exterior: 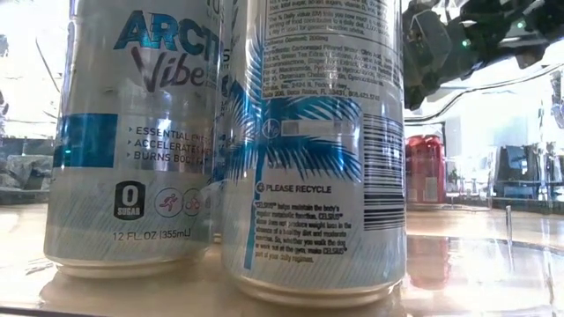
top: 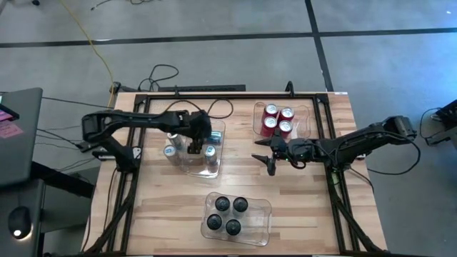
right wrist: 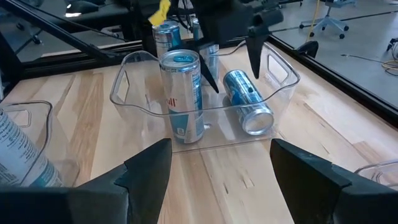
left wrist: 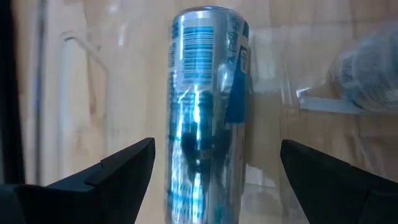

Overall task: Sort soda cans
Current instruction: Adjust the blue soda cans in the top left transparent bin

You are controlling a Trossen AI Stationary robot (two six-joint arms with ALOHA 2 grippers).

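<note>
Wooden table [top: 164, 207] under me; silver-blue cans [exterior: 313, 150] read "ARCTIC Vibe", "PLEASE RECYCLE". Left gripper [top: 194, 143] spread over their bin [top: 218, 168]; right gripper [top: 268, 160] spread, empty.

Wooden bench [top: 164, 207] carrying three clear plastic bins

A black frame [top: 325, 114] borders the pale plank top. The left bin [top: 218, 143] holds silver-blue cans [top: 210, 151], one lying on its side in the right wrist view; the far right bin [top: 303, 118] holds four red cans [top: 278, 120]; the near bin [top: 260, 214] holds four dark cans [top: 227, 214]. Bare wood shows between the bins.
</note>
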